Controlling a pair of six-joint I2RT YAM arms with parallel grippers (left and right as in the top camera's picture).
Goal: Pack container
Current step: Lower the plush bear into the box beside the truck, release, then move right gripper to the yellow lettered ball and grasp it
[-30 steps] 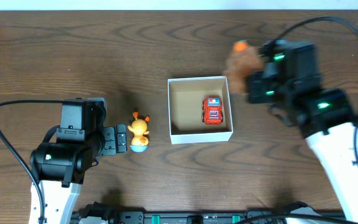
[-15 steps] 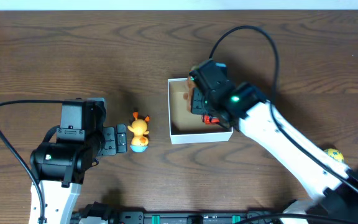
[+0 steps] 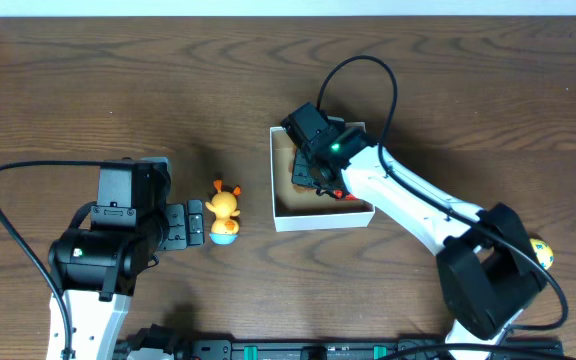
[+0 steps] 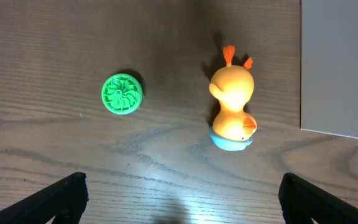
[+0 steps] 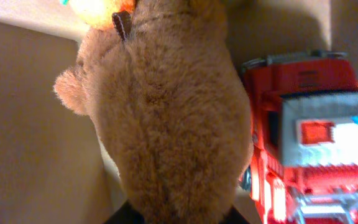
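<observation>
White square lidless cardboard box (image 3: 318, 218), tan inside, at mid-table. Contents: red toy fire truck (image 5: 309, 137) and brown plush animal (image 5: 173, 124), touching side by side. Right gripper (image 3: 313, 165) reaches down into the box over the plush; cannot tell jaw state. Left gripper (image 4: 182, 199) is raised, jaws spread wide, facing an orange duck figure (image 4: 232, 115) just beside the box.

Inside container (image 3: 323, 218): bear (image 5: 166, 118) beside truck (image 5: 309, 137); duck (image 3: 225, 212) outside, left

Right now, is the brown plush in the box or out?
In. The right wrist view shows the brown plush beside the red fire truck, over the container's tan floor. Whether it is resting or held, cannot tell.
</observation>
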